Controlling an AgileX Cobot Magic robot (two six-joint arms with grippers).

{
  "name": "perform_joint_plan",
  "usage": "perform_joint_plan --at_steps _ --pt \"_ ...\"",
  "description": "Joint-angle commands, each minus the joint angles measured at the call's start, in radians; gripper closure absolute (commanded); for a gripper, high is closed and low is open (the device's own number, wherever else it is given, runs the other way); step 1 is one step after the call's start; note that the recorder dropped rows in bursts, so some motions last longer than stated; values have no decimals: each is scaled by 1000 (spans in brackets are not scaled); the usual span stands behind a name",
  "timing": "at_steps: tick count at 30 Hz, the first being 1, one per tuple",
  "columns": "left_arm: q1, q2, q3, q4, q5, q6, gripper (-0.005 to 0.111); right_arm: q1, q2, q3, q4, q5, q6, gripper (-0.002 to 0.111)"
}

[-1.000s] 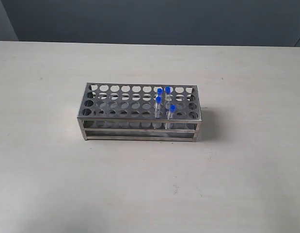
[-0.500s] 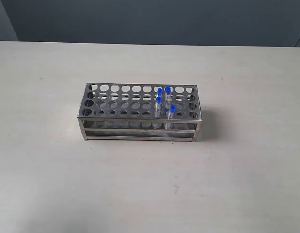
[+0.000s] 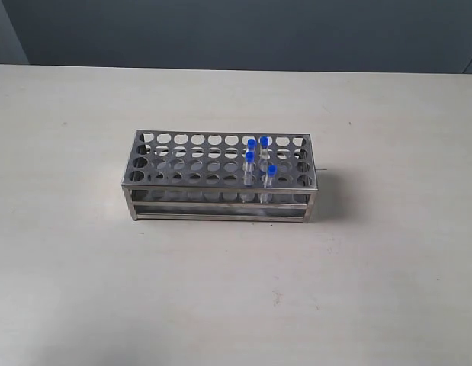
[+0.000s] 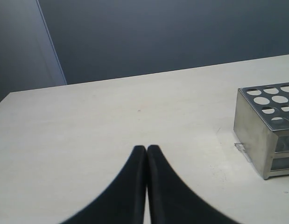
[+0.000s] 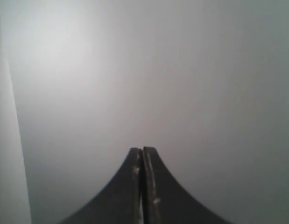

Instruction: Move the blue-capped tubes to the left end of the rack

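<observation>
The shiny steel rack (image 3: 220, 177) stands in the middle of the table in the exterior view. Several slim clear blue-capped tubes (image 3: 258, 156) stand upright in holes toward its right end. Neither arm shows in the exterior view. In the left wrist view my left gripper (image 4: 146, 148) is shut with nothing in it, hanging over bare table, and one end of the rack (image 4: 268, 126) sits off to the side. My right gripper (image 5: 142, 149) is shut and empty, facing a plain grey surface with no rack or tubes in sight.
A pale tabletop (image 3: 83, 267) spreads around the rack on all sides. A dark blue-grey wall (image 3: 236, 30) runs behind the table's far edge. A pale vertical strip (image 5: 9, 140) borders the right wrist view.
</observation>
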Motion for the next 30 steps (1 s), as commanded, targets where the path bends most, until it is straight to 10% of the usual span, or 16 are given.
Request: perform_joint_plan --at_steps 1,10,20,30 --pt "-4 -5 -3 2 -1 0 106 -3 234 -200 -256 1 -5 108" --pt "-4 -5 -3 2 -1 0 106 -3 794 -309 -690 -290 335 109" --pt "-4 -5 -3 2 -1 0 106 188 1147 -76 -240 -492 -242 109" --pt "-4 -5 -3 3 -1 0 106 334 1393 -69 -278 -678 -476 102"
